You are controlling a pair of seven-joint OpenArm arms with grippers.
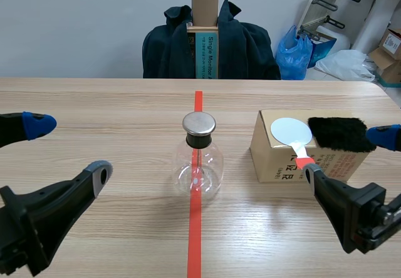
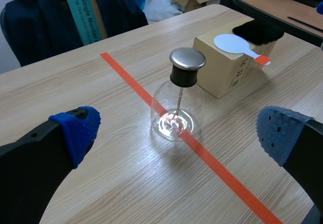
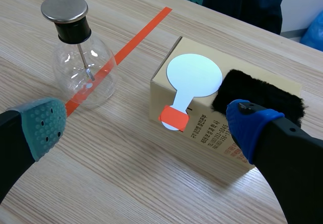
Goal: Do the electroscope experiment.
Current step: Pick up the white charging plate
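We read "Single Monitor" down the teal side of a carton [image 1: 208, 56] propped on a chair behind the table [image 1: 94, 102], with a dark jacket [image 1: 166, 49] draped around it. The cardboard box [image 1: 276, 159] right of centre carries dark Korean print that we cannot make out. The electroscope [image 1: 198, 159], a round clear glass flask with a black stopper, a flat brushed-metal cap [image 1: 199, 123] and a thin rod inside, stands upright on the orange-red tape line [image 1: 195, 240] at mid-table. On the box lie a white round-headed paddle [image 1: 290, 130], its handle wrapped in red tape, and just beside it a black furry pad [image 1: 336, 133]. The left tool [image 1: 69, 148] hovers low, left of the flask, fingers spread wide and holding nothing. The right tool [image 1: 348, 155] hangs by the box, equally wide and unladen.
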